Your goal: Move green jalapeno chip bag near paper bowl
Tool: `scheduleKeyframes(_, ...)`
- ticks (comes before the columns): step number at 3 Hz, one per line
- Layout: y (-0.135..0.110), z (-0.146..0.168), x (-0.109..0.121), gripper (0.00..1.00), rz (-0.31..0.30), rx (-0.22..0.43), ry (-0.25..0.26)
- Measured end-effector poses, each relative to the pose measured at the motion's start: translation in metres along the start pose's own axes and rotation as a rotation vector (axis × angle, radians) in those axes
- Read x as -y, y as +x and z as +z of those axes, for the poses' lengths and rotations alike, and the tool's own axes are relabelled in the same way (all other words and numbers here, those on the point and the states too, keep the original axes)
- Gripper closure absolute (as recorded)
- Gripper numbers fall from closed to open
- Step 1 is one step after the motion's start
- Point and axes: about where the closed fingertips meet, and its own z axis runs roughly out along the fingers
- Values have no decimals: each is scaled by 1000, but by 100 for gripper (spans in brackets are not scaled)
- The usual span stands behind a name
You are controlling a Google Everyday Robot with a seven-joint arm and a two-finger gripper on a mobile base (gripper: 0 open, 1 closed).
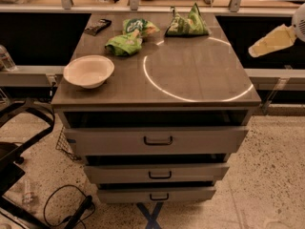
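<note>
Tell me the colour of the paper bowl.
The paper bowl is plain cream-white, shown in the camera view; the gripper hovers right of the table.

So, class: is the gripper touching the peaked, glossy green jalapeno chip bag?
Apart. Camera view: the gripper hangs right of the grey table, clear of the green jalapeno chip bag.

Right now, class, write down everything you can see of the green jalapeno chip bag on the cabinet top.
The green jalapeno chip bag is glossy green with white lettering and pale patches. It stands peaked like a tent at the far edge of the cabinet top, right of centre, just behind the bright ring of light. Only the top touches it; the gripper hangs off to its right, beyond the cabinet, apart.
</note>
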Motion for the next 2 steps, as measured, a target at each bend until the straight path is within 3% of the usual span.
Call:
scheduleKeyframes(1, -30, 27, -11, 0, 12, 123, -34)
scheduleKeyframes(2, -78, 83, -36, 0, 43, 277, -151)
